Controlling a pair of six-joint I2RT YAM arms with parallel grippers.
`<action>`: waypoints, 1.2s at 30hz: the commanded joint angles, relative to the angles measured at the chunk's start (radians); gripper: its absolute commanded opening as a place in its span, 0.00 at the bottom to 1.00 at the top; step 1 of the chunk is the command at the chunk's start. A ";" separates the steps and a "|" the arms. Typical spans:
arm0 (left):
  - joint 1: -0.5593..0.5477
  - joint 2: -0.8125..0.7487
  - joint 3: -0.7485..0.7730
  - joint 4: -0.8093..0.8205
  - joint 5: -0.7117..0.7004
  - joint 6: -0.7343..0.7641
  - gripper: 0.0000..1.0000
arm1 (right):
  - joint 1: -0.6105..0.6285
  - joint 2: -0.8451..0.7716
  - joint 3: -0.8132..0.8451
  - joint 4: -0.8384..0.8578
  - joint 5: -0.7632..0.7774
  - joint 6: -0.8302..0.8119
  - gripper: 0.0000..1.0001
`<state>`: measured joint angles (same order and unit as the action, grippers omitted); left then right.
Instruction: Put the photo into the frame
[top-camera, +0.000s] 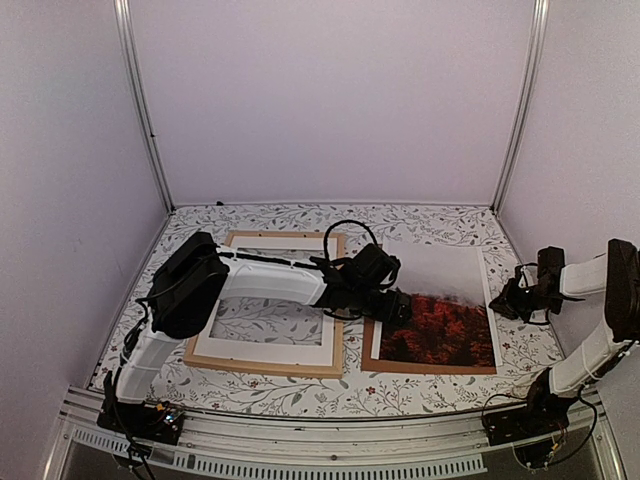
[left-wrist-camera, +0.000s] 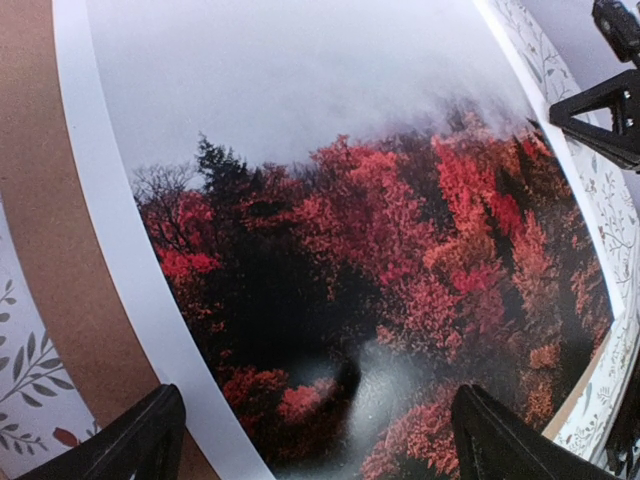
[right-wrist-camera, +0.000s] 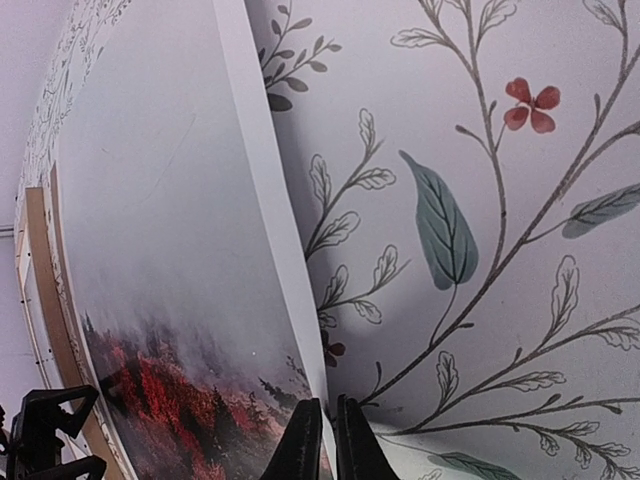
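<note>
Photo (top-camera: 437, 300) is lying right of the frame (top-camera: 265, 366), long axis away from you; your left gripper (top-camera: 398, 308) is hovering agape above it, right gripper (right-wrist-camera: 322, 440) pinching its right edge.

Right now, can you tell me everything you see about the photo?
The photo is a thin, glossy print with a white border: misty grey on its far half, red-orange trees on the near half. It lies face up on a brown board, right of the wooden frame. The open left pincer hovers over its tree part. The right pincer seems to pinch its right edge, slightly lifted.
</note>
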<state>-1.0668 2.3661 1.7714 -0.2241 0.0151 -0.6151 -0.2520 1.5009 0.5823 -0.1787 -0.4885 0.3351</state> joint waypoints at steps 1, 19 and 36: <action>-0.005 -0.010 -0.021 -0.050 0.000 -0.003 0.95 | -0.001 0.019 0.001 0.012 -0.047 -0.008 0.09; 0.001 -0.064 -0.055 -0.041 -0.013 0.006 0.97 | 0.000 -0.098 0.038 -0.045 -0.018 -0.015 0.00; 0.100 -0.337 -0.266 0.081 -0.023 0.121 1.00 | 0.141 -0.307 0.302 -0.229 -0.291 -0.041 0.00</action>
<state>-1.0168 2.1216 1.5566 -0.2131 -0.0147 -0.5533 -0.1780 1.2224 0.8120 -0.3618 -0.6971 0.2974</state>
